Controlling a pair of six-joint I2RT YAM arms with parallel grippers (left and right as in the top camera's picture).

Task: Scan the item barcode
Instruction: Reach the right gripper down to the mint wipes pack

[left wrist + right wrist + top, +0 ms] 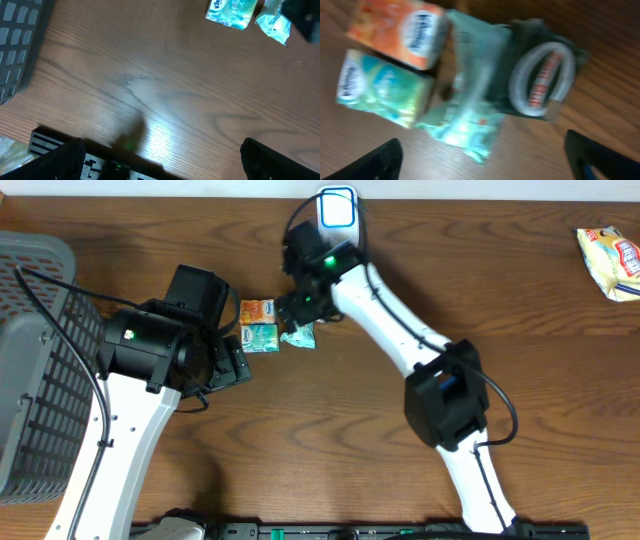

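Right claw released, holding nothing, hovers directly above the teal pouch lying on the worktop. Green pack and orange pack crowd one finger's side, so centre on the pouch alone, pinch its crinkled edge, then turn it; no barcode visible yet. Left claw also released, pouch well ahead of it.

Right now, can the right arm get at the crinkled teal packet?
Probably yes: the right gripper hangs open right above the teal packet, nothing covering it, though the green box sits close beside it.
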